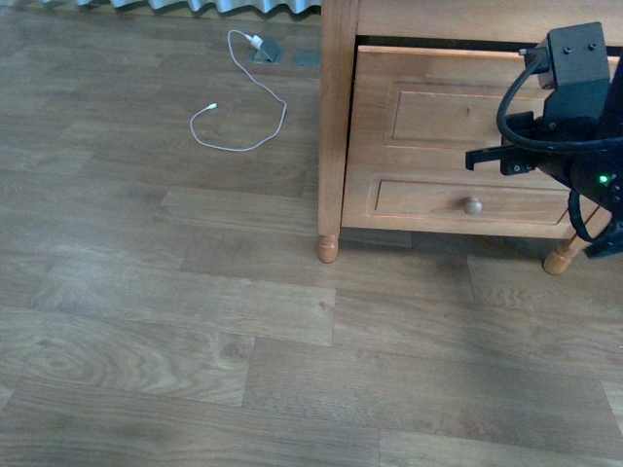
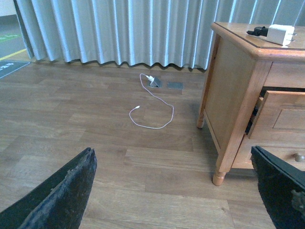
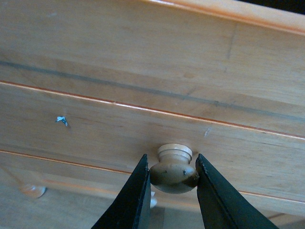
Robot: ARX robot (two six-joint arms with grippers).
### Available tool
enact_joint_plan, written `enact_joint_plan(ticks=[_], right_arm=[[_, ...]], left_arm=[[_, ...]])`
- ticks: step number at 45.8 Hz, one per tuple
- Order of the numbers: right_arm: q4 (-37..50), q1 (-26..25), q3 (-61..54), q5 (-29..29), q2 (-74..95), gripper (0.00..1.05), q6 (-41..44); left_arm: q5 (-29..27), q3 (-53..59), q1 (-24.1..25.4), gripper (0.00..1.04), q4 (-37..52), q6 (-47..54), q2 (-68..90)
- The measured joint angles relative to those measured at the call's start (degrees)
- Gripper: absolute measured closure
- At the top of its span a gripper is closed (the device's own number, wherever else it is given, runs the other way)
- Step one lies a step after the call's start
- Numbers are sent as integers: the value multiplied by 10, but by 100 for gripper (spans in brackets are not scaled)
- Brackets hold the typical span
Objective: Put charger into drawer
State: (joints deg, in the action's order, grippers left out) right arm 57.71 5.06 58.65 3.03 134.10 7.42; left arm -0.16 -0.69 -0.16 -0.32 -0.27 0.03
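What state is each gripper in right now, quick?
Left gripper: open, holding nothing.
Right gripper: closed on the round pale knob of the upper light-brown wooden drawer.

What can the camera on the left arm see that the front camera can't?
Only the left wrist view shows the charger, sitting on top of the nightstand. It also shows the grey curtain and the left claw, wide open above the floor. Only the front view shows the right arm reaching to the upper drawer. Both show the white cable on the floor, the nightstand, and that drawer slightly open.
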Motion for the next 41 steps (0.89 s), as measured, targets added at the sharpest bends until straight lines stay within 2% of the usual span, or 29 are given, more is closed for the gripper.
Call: enact_joint_plan(ticks=[11,28,41], right_arm=[[48,-16,-166,-51,-87,82,-30],[82,-56,-383,-136,-214,82,-16],[19,-89,-402,-131,-336,44,-24]], left_arm=[[0,0,0,6,0,0,0],[0,0,0,6,0,0,0],[0,0,0,6,0,0,0]])
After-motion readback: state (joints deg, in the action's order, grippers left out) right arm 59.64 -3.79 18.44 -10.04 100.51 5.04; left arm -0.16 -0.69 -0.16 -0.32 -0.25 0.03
